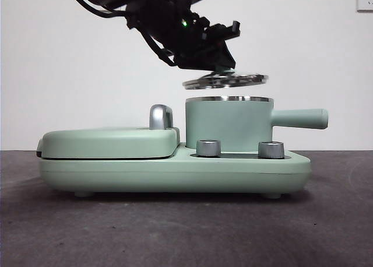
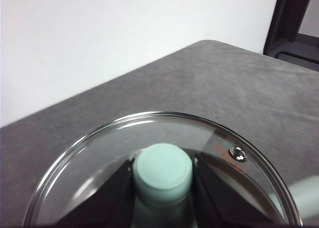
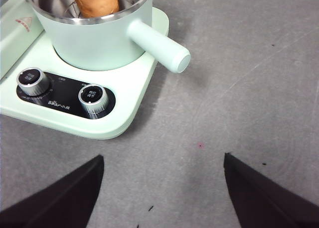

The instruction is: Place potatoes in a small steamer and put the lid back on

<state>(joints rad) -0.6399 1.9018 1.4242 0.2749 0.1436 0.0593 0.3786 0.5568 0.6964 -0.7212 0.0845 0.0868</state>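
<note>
Mint green, steel and grey

The pot (image 1: 227,124) and cooker base (image 1: 175,171) are mint green; the pot rim is shiny steel. The potato (image 3: 97,1) is orange-brown. The clear lid (image 2: 164,163) has a mint knob (image 2: 162,171). Two silver dials (image 3: 92,98) sit on a black panel (image 3: 65,99); the table (image 3: 239,88) is mottled grey.

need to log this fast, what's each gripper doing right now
Left gripper: shut on the lid by its knob, above the small steamer.
Right gripper: open, empty, over the table.

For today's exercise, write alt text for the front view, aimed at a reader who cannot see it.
A black robot hand holds a glass lid just above the open small steamer, not yet touching its rim. The mint-green pot sits on a matching cooker base with two steel dials, beside a flat griddle cover.
</note>
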